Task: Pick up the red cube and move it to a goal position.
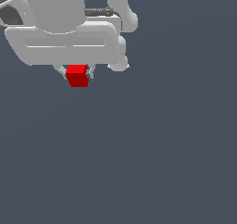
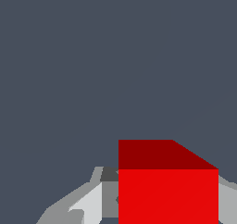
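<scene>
The red cube is small and bright red with darker shaded sides. It sits between the two short grey fingers of my white gripper, in the upper left of the exterior view. The fingers press on its two sides, so the gripper is shut on it. In the wrist view the red cube fills the space between the grey fingers, with its darker face above the bright one. The arm's white body is just above the cube in the exterior view.
A plain dark grey-blue surface fills the rest of both views. No other object shows.
</scene>
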